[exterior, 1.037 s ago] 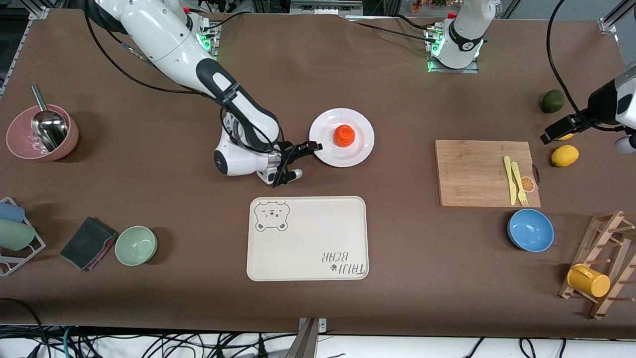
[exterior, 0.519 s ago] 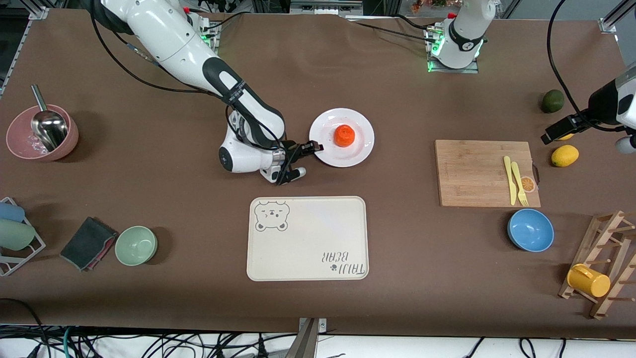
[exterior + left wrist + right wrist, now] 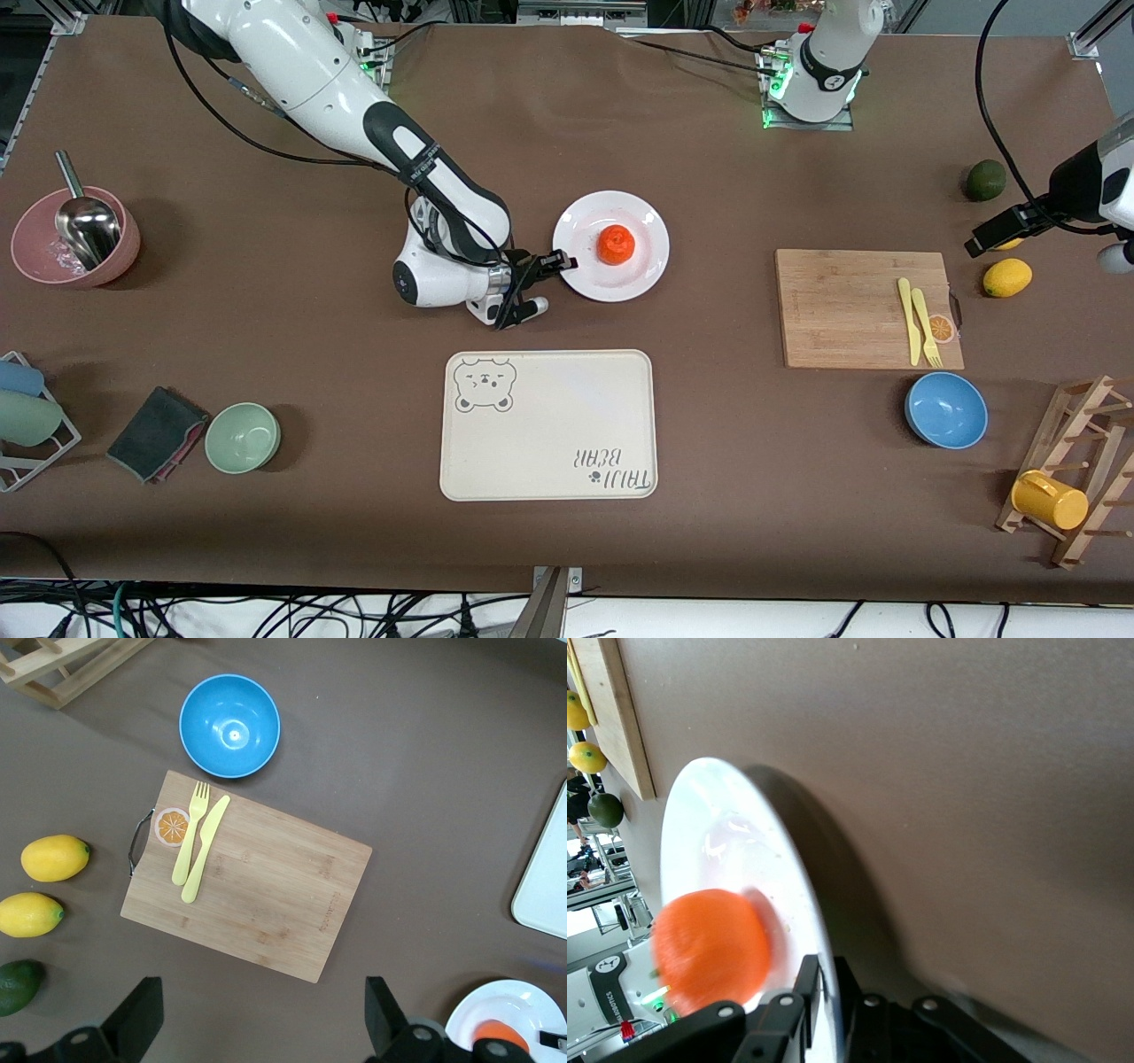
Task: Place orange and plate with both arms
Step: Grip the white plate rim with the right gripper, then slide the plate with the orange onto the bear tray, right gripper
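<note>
The white plate (image 3: 634,273) lies in the middle of the table with the orange (image 3: 615,245) on it. My right gripper (image 3: 560,263) is shut on the plate's rim at the side toward the right arm's end. In the right wrist view one finger lies over the rim and one under it (image 3: 833,970), with the plate (image 3: 726,833) and orange (image 3: 709,948) close by. My left gripper (image 3: 997,236) waits open and empty, high over the table near the lemons. Its view (image 3: 261,1019) looks down on the cutting board (image 3: 248,890), with the plate (image 3: 523,1005) at the edge.
The cream bear-print tray (image 3: 549,425) lies nearer the front camera than the plate. A wooden cutting board (image 3: 864,306) with yellow cutlery, a blue bowl (image 3: 946,409), a lemon (image 3: 1007,277) and a dark green fruit (image 3: 985,180) lie toward the left arm's end.
My right arm's wrist has shifted a little toward the plate, and the plate with the orange has moved very slightly. The left arm has not moved.
</note>
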You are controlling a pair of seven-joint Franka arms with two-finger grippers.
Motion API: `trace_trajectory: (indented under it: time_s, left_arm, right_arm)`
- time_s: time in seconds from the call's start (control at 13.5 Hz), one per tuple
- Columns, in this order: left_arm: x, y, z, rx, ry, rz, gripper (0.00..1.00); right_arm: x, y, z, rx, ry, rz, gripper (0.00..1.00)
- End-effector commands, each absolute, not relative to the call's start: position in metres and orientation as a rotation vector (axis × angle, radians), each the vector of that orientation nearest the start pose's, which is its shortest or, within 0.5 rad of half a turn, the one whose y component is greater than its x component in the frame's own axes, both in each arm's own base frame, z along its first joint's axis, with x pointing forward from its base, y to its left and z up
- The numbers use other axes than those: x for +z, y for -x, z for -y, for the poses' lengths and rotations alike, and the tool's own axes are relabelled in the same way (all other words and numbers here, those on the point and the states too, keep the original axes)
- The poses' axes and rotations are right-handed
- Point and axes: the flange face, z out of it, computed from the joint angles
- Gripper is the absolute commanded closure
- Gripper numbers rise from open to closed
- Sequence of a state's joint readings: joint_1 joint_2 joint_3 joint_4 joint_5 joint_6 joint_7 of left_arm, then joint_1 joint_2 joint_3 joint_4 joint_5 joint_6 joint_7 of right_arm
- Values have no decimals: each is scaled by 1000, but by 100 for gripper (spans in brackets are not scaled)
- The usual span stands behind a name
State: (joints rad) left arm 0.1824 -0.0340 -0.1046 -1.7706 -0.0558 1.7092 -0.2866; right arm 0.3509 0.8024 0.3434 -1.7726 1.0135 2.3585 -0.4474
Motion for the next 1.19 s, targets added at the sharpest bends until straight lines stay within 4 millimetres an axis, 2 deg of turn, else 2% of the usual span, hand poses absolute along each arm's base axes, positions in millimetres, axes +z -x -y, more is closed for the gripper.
trace_trajectory:
  time_s: [0.0, 0.15, 0.44, 0.67, 0.81, 0.96, 1.11]
  left_arm:
    - [566, -545, -39, 55, 3145, 565, 0]
    - [566, -545, -39, 55, 3145, 565, 0]
    - [567, -544, -39, 52, 3145, 565, 0]
    - [567, -544, -38, 53, 3146, 563, 0]
    - [568, -545, -35, 51, 3147, 560, 0]
    - [567, -548, -33, 44, 3148, 558, 0]
    - [564, -550, -30, 52, 3154, 556, 0]
  right_arm:
    - [122, -497, -407, 371, 2257, 239, 100]
    - [127, -502, -407, 356, 2253, 241, 100]
    - [155, -527, -413, 317, 2214, 250, 100]
    - [182, -559, -406, 264, 2183, 276, 100]
    - [199, -586, -393, 197, 2208, 327, 100]
    - [210, -612, -377, 135, 2244, 341, 100]
    - [213, -640, -363, 82, 2258, 293, 100]
